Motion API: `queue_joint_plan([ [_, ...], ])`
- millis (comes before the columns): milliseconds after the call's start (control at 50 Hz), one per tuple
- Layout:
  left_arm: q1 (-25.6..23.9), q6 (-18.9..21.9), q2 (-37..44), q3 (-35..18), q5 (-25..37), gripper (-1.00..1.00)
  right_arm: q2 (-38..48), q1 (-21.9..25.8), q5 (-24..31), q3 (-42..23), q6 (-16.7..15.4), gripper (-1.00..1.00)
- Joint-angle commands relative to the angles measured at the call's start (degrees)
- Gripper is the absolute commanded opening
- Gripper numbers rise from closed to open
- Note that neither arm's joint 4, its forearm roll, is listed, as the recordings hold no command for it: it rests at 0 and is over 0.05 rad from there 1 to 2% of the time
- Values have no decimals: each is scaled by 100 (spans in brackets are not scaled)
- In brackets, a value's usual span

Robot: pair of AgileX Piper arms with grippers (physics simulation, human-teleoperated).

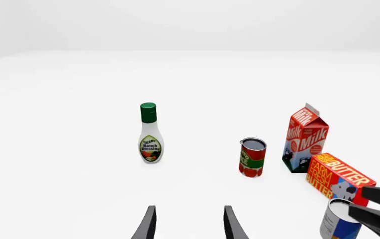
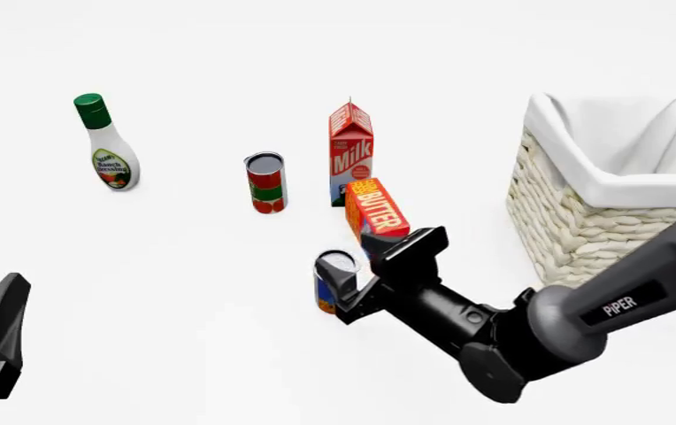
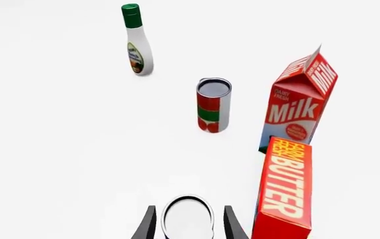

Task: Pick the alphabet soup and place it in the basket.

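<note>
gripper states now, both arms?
Left hand: open, holding nothing.
Right hand: fingers either side of the alphabet soup; grip unconfirmed.

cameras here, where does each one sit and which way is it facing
Front view: fixed, above and behind the arms, looking forward and down at the basket; both arms show.
Left wrist view: behind the left gripper, facing the ranch dressing bottle.
Right wrist view: behind the right gripper, astride the alphabet soup.
All share the red-and-green can.
</note>
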Motion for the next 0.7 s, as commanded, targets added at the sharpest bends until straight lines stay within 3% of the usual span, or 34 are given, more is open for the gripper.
queue_joint_plan([
  [20,0,0,0,0,0,100,205,-20,-36,-91,10,100],
  [700,0,0,0,0,0,100,640,54,-14,-381,52,100],
])
